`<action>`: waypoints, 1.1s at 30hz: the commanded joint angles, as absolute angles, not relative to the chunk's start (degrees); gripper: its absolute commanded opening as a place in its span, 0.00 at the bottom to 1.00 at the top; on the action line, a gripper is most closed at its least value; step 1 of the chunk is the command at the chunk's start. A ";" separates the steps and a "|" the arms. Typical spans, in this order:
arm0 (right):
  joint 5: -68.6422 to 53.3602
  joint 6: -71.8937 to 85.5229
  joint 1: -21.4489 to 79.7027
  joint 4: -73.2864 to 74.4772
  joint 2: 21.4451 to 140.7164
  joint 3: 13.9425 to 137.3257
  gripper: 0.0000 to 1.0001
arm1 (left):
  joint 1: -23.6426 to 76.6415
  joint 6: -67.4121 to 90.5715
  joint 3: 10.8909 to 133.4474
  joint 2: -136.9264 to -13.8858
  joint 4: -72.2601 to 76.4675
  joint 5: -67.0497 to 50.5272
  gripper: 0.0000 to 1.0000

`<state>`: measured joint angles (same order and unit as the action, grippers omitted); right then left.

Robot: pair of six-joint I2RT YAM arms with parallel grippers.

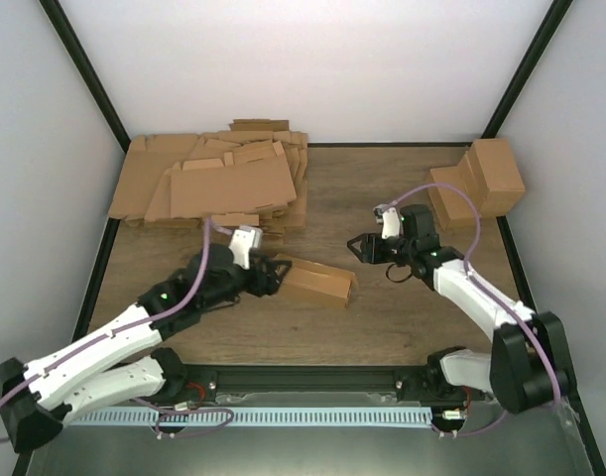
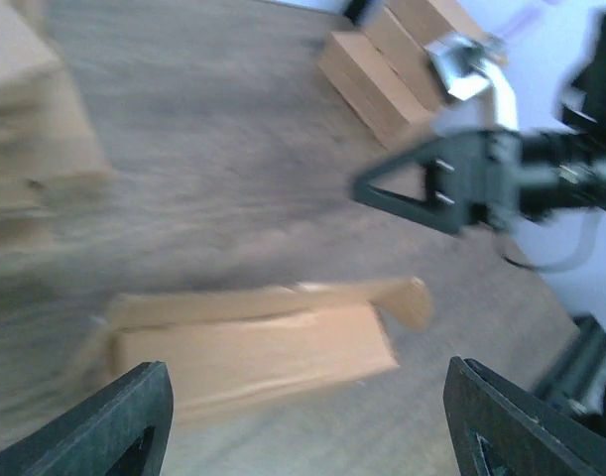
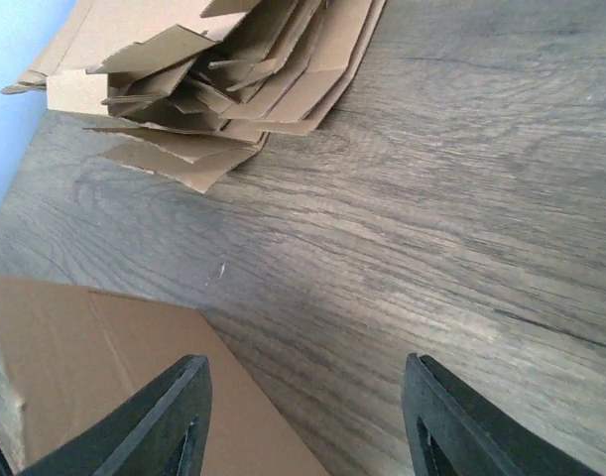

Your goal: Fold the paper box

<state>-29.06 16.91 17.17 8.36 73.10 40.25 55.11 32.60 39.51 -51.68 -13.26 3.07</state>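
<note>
Seeing the paper box [image 1: 317,281] lying near the middle of the table [image 1: 402,317], 1 flap [image 2: 410,300] sticking out. Hovering with left gripper [image 1: 275,275] wide at its left end, right gripper [image 1: 358,246] wide near its right end, gripping nothing, probably leaving room for tucking.

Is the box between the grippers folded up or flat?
Folded: the box is a raised block, with one end flap sticking out.

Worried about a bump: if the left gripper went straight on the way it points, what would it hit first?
Most likely the paper box, lying just ahead of the left gripper, in line with its open jaws; the exact gap is hard to judge.
</note>
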 commanded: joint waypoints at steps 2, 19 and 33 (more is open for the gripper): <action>-23.68 18.64 19.36 16.92 63.50 39.14 0.62 | 43.00 25.41 42.32 -51.11 -26.30 -0.70 0.74; -11.33 35.09 34.88 31.95 54.38 38.40 0.66 | 36.74 19.61 46.06 -64.88 -21.41 -8.38 0.53; -15.82 35.23 35.05 32.20 54.13 37.98 0.46 | 37.16 17.23 44.18 -69.35 -17.97 -9.03 0.45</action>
<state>-14.13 34.79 34.39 31.70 53.65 36.32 37.01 18.59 44.75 -68.40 -18.96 -9.69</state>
